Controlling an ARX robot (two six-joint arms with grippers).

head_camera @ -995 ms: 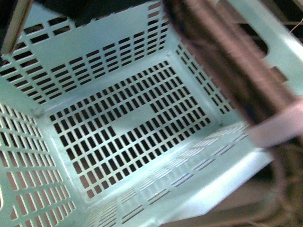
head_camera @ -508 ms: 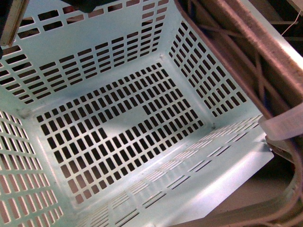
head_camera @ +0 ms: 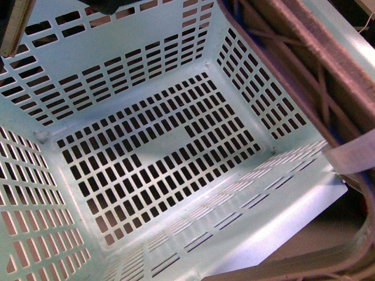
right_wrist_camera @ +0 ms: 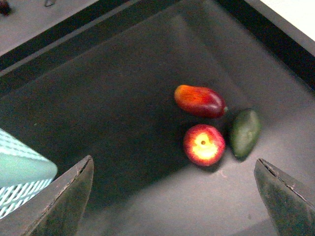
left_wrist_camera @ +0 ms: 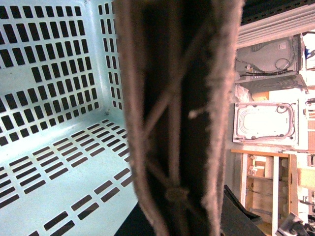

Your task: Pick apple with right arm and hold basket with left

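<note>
Your right gripper (right_wrist_camera: pixel 173 160) is spread wide and holds nothing. The apple (right_wrist_camera: pixel 204 144) lies on the dark bin floor (right_wrist_camera: pixel 123 113) beyond the fingertips, inside their span and nearer one finger than the other. It is round, so it has no long axis to line up on, and its yellow dimpled end faces up at the wrist camera. A long red-orange fruit (right_wrist_camera: pixel 200 101) sits just past it and a green fruit (right_wrist_camera: pixel 244 132) just beside it.

The basket (head_camera: pixel 146 52) opens toward your front camera, its long axis running lower left to upper right. Its brown handle (left_wrist_camera: pixel 177 118) fills the left wrist view. You cannot tell whether the left gripper (left_wrist_camera: pixel 189 221) is closed on it.
</note>
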